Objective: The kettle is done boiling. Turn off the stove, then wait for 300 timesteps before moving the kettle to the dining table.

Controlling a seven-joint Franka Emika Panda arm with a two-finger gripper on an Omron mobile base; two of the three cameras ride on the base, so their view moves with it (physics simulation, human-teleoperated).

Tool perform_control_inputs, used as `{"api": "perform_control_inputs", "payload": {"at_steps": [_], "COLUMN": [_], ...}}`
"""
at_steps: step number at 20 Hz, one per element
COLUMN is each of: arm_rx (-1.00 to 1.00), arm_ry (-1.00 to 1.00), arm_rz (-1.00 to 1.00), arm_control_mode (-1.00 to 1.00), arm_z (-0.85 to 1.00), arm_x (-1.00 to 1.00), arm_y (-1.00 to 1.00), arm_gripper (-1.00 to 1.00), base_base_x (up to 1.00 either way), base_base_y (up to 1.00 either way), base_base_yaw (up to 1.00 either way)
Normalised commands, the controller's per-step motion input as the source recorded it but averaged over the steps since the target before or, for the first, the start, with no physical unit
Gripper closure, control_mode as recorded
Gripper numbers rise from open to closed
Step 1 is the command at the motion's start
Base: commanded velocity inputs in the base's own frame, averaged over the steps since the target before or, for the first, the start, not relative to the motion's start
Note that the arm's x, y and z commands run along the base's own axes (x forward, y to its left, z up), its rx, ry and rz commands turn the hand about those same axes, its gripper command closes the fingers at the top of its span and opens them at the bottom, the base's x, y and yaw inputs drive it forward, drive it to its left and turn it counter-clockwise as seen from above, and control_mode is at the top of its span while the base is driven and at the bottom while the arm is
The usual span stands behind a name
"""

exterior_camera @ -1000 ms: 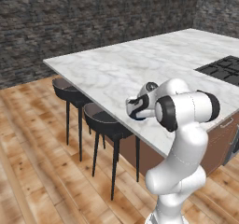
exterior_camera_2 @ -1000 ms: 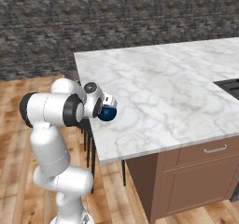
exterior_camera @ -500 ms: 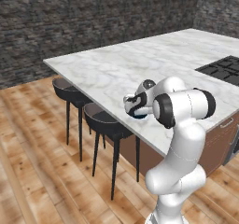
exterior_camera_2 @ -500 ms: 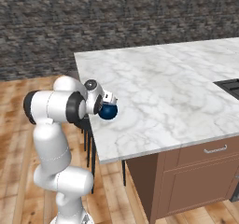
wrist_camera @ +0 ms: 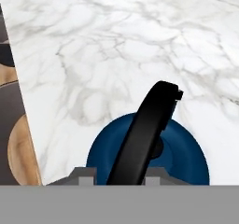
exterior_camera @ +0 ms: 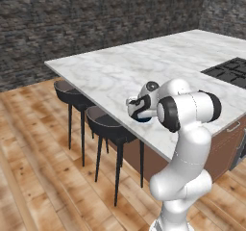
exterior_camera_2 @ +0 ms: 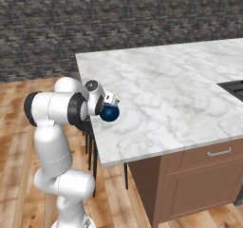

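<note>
The blue kettle stands on the white marble dining table close to its near-left edge, also seen as kettle and kettle. Its black arched handle runs up between my fingertips. My gripper straddles that handle from above, slightly open, with a thin gap showing beside the left fingertip. From the base, the gripper sits right over the kettle, and the gripper hides most of it. The stove lies at the table's far right, grates dark.
Two dark round bar stools stand under the table's left edge, over a wooden floor. A brown cabinet with a drawer handle forms the table's front. A stone wall runs behind.
The arm and the kettle have hardly shifted at the table's edge.
</note>
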Motion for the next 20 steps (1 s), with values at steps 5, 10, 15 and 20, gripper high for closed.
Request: {"api": "perform_control_inputs", "payload": {"at_steps": [5, 10, 15, 20], "arm_rx": [0.04, 0.02, 0.01, 0.00], "arm_ry": [-0.03, -0.01, 0.00, 0.00], "arm_rz": [0.00, 0.00, 0.00, 0.00], "arm_control_mode": [-1.00, -1.00, -1.00, -1.00], "arm_z": [0.00, 0.00, 0.02, 0.21], "arm_x": [-0.02, -0.03, -0.06, -0.01], "arm_y": [-0.15, -0.12, -0.09, 0.00], "arm_gripper": [-1.00, -1.00, -1.00, -1.00], "base_base_x": [0.00, 0.00, 0.00, 0.00], "base_base_y": [0.00, 0.00, 0.00, 0.00], "base_base_yaw": [0.00, 0.00, 0.00, 0.00]}}
